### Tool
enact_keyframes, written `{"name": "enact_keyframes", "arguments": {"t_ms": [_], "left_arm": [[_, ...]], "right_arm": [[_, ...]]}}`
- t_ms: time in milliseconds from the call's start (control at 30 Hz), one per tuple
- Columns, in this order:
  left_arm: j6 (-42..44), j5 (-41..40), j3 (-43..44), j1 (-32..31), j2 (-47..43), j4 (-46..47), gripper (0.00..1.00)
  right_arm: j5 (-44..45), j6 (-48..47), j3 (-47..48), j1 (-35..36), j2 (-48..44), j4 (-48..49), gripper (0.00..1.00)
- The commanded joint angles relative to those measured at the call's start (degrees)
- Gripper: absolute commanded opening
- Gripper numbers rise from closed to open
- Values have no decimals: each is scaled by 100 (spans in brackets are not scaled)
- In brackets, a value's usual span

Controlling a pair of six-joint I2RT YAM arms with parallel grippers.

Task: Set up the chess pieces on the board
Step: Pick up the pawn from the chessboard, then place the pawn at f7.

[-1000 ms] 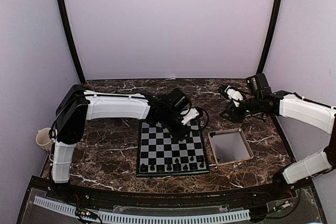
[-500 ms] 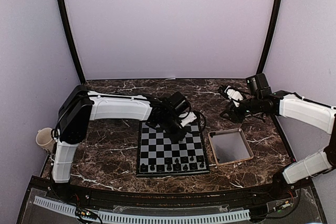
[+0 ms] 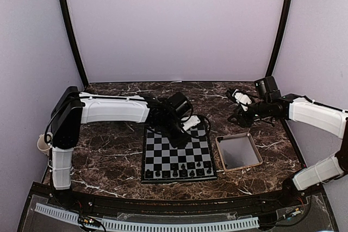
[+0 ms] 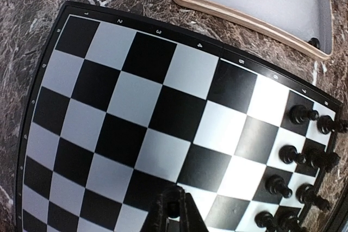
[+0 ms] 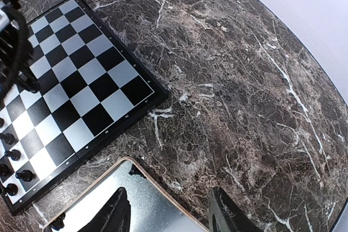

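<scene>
The board (image 3: 176, 153) lies in the middle of the table, with several tiny dark chess pieces (image 3: 179, 171) standing in its two near rows. The pieces also show at the right edge of the left wrist view (image 4: 304, 156) and at the lower left of the right wrist view (image 5: 11, 156). My left gripper (image 3: 184, 134) hangs over the board's far part, shut on one small dark chess piece (image 4: 173, 209) just above a pale square. My right gripper (image 3: 237, 117) is open and empty above the table beyond the tray's far corner.
A tan-rimmed square tray (image 3: 219, 153) sits right of the board; its rim shows in the left wrist view (image 4: 244, 20) and the right wrist view (image 5: 157, 180). A pale cup (image 3: 44, 144) stands at the table's left edge. Dark marble surrounds the board.
My left arm has swung a little to the left and its gripper has shifted left over the board's far rows, now holding the piece. The right arm has not moved.
</scene>
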Motion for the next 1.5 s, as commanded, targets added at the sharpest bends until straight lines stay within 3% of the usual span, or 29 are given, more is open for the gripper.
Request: {"name": "enact_keyframes", "arguments": {"t_ms": [0, 533, 933, 1467], "left_arm": [[150, -29, -539, -5, -968, -252, 4], [177, 89, -2168, -78, -2034, -346, 4], [293, 632, -2322, -180, -1898, -262, 5], [293, 707, -2318, -233, -1629, -265, 8]], "right_arm": [[-29, -70, -47, -20, 89, 87, 50], [-34, -125, -16, -20, 300, 20, 50], [-24, -163, -29, -20, 352, 14, 50], [-81, -183, -27, -20, 394, -20, 50]]}}
